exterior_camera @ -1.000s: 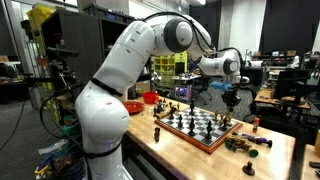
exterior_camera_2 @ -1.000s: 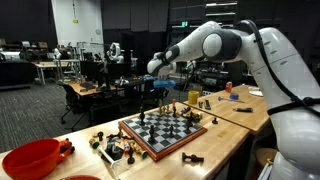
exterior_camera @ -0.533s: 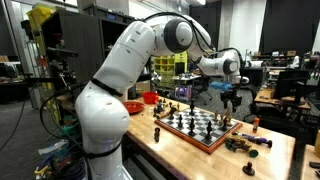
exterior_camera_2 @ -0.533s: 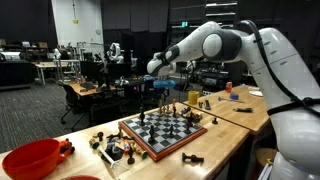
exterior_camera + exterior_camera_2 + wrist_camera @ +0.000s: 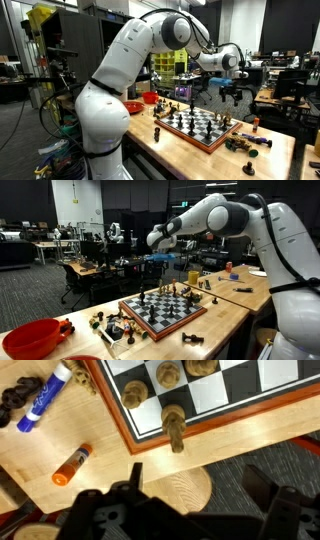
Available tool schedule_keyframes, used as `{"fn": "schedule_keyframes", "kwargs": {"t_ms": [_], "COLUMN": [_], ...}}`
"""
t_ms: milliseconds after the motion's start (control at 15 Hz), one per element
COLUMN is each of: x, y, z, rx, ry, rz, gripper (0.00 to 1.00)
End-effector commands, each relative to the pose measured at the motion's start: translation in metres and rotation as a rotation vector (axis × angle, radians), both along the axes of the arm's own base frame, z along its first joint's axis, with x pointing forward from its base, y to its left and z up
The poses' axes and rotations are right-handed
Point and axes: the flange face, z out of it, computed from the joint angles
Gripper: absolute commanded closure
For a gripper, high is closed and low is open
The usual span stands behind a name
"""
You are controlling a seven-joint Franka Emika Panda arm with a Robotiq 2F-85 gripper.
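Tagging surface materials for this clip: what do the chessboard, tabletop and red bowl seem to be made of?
The chessboard is likely wood: reddish-brown frame, smooth black and white squares. The tabletop looks like light wood, with visible grain lines and a satin finish. The red bowl is probably plastic: uniform colour, slight shine, but too small to be sure.

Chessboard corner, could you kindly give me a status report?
Open pincer, empty, hovering just off the chessboard. Nearest: brown chess piece at its corner. Nothing in the way.
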Motion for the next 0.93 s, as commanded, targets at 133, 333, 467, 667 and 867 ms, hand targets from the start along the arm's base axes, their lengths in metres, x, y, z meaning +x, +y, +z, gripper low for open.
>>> {"fn": "schedule_keyframes", "kwargs": {"t_ms": [133,333,467,667,867], "x": [-0.03,-0.052,-0.07,-0.1,-0.135], "y": [0.016,0.025,0.031,0.038,0.046], "z": [0.06,0.088,0.103,0.119,0.127], "rx": [-0.016,-0.044,-0.064,-0.106,-0.139], "ry": [-0.04,-0.06,-0.066,-0.065,-0.045], "rz": [0.095,0.152,0.19,0.261,0.383], "gripper": [0.0,0.0,0.0,0.0,0.0]}}
